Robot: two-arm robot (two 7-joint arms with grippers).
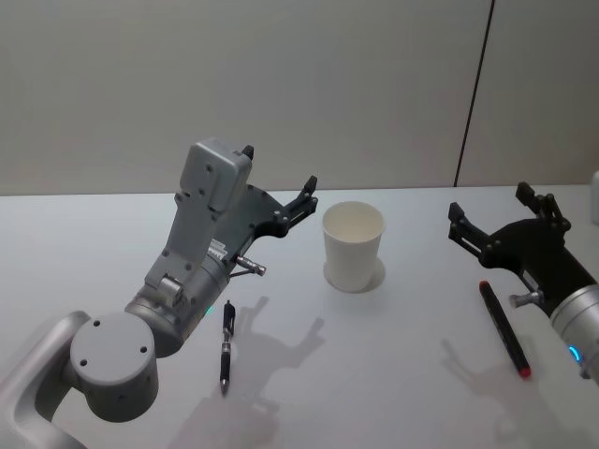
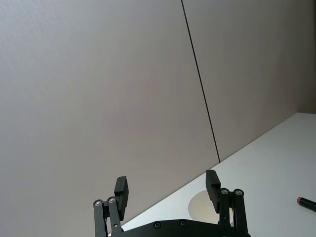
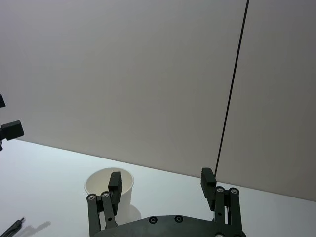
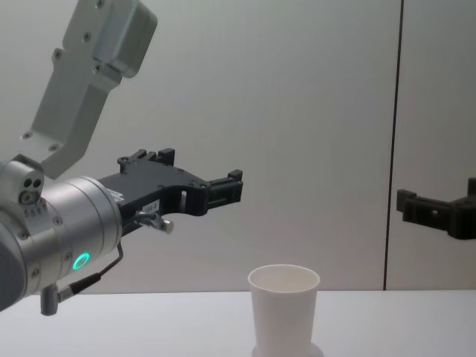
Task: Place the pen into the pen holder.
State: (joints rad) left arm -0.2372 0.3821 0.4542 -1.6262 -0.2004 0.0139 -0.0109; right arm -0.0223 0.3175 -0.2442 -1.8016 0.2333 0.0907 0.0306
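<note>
The pen holder (image 1: 354, 245) stands upright near the middle of the white surface (image 1: 393, 374), mouth open, with nothing in it that shows. Two pens lie flat on either side of it, both nearer the robot than the cup. The black pen (image 1: 226, 344) lies to the left, just beside the left arm's wrist and partly in its shadow. The red-ended pen (image 1: 503, 327) lies to the right, close beside the right arm's wrist, its red end toward the robot.

The left gripper (image 1: 277, 168) hangs above the surface to the left of the cup and points toward the back wall; its jaws are spread wide and hold nothing. In the chest view it (image 4: 199, 169) sits well above the cup's rim. The right gripper (image 1: 489, 201) hangs to the right of the cup, also raised, jaws wide and empty. Neither gripper touches a pen or the cup.

The space straight above the cup's mouth is open, and bare surface runs between the cup and each pen. Behind the surface's far edge rises a plain wall (image 1: 281, 75) with a dark vertical seam (image 1: 473, 94). A small pale part of the right arm shows at the head view's right edge
</note>
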